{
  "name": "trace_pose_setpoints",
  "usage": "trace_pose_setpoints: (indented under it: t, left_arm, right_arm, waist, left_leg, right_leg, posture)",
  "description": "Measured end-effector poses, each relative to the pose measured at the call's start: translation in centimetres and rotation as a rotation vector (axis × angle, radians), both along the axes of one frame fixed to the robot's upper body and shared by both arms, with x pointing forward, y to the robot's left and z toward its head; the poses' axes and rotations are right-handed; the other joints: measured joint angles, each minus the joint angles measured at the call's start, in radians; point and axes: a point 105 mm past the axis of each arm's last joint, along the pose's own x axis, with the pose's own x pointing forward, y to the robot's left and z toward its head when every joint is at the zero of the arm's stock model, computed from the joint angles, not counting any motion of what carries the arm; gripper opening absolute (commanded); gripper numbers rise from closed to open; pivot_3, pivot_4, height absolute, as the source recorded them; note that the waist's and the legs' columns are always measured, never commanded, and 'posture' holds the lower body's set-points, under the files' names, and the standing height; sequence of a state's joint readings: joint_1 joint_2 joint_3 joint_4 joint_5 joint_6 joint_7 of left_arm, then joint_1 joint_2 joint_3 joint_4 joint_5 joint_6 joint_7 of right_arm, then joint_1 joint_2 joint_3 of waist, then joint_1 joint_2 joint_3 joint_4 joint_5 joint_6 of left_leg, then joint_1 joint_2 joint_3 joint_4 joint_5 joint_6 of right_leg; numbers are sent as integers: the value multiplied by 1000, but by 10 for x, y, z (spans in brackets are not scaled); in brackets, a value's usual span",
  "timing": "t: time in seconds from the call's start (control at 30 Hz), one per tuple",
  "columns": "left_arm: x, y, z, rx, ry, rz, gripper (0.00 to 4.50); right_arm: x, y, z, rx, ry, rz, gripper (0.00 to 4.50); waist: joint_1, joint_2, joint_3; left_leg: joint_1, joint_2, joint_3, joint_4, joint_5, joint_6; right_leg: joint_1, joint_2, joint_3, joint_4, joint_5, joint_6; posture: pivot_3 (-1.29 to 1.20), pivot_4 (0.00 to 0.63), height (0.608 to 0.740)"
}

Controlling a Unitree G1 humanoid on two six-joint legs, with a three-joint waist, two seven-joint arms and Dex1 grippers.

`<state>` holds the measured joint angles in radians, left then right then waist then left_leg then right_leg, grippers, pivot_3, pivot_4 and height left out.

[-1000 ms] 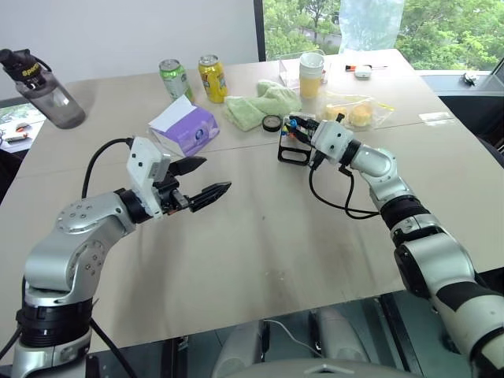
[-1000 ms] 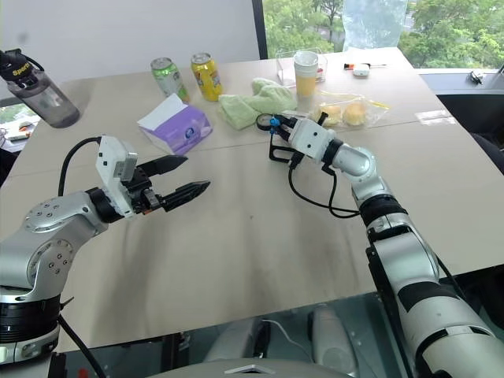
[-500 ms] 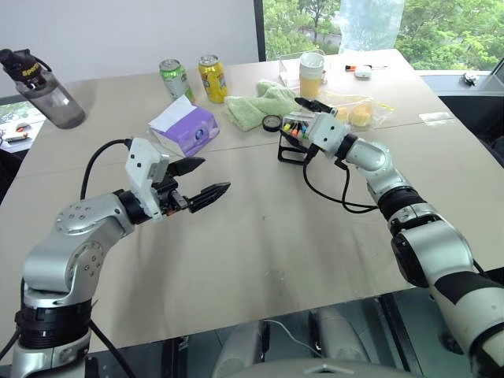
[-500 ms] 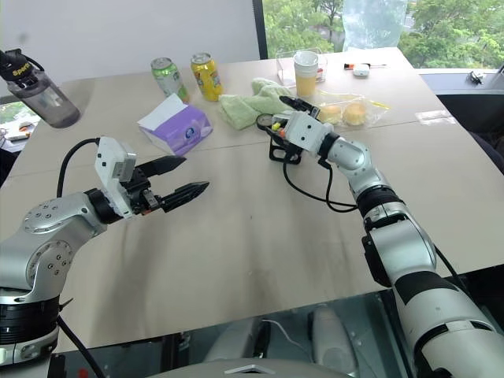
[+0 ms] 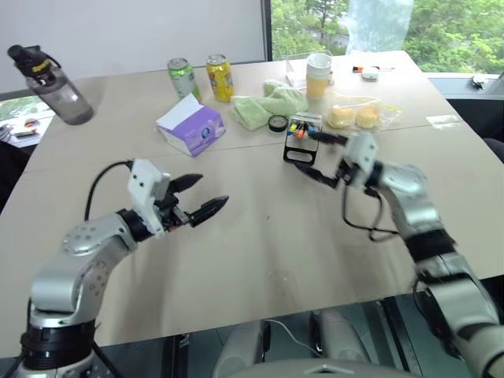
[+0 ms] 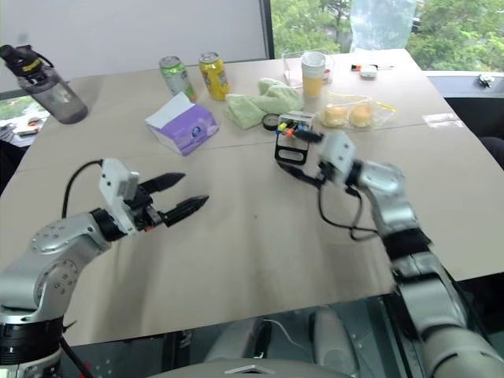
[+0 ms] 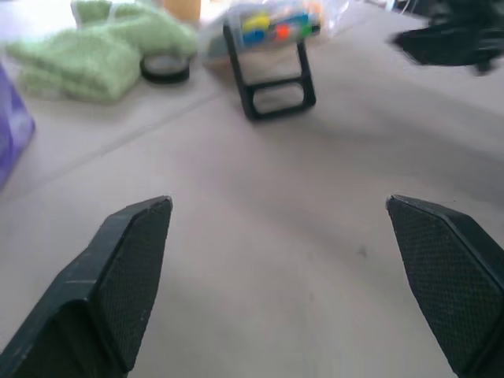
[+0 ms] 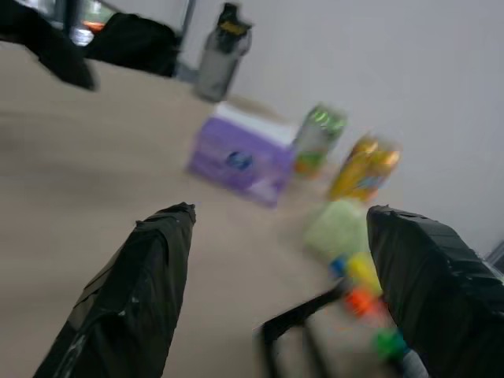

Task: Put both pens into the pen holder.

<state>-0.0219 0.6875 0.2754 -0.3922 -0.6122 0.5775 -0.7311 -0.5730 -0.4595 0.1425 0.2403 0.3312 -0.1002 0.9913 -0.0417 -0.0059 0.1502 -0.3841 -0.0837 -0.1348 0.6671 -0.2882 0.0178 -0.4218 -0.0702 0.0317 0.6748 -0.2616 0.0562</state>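
Both tools are spread and empty: the right tool (image 6: pixel 303 155) is held beside the holder (image 6: pixel 288 136), the left tool (image 6: pixel 183 194) kept over bare bench (image 6: pixel 252 236), since no pens can be seen outside it

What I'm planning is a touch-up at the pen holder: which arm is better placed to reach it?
Right. The right gripper hovers open just beside the pen holder, fingers pointing toward it. The left gripper, also open, is much farther from it.

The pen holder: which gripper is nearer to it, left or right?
Right. The right gripper hangs open just in front of the pen holder; the left gripper hovers far off, across the table.
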Motion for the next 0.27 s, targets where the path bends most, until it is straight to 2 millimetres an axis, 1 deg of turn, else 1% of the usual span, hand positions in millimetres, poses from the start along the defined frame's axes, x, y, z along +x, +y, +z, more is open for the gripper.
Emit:
trace_pose_setpoints:
  t: [0.03,0.1,0.2,0.27]
  left_arm:
    - [-4,-1,-7,19,14,3,4500]
    - [-10,-3,-17,46,27,16,4500]
    - [-20,-1,-40,83,67,60,4500]
    - [-24,2,-49,96,74,81,4500]
  right_arm:
    - [-11,-6,-2,-2,58,19,3721]
    - [-25,-18,-7,17,147,22,3721]
    - [-47,-42,-32,-25,310,-21,3721]
    - [-57,-51,-48,-41,380,-47,3721]
  waist:
    - [2,0,0]
    - [5,1,0]
    - [13,0,0]
    - [15,1,0]
  left_leg:
    - [1,0,0,-1,0,0]
    - [2,1,0,-1,0,0]
    - [3,1,0,-1,0,1]
    - [4,1,1,-1,0,1]
  right_leg:
    - [1,0,0,0,0,0]
    - [2,0,1,0,0,0]
    - [4,0,0,-2,0,0]
    - [5,0,0,-2,0,0]
  posture:
    - [0,150,740]
    - [0,150,740]
    - [0,150,740]
    - [0,150,740]
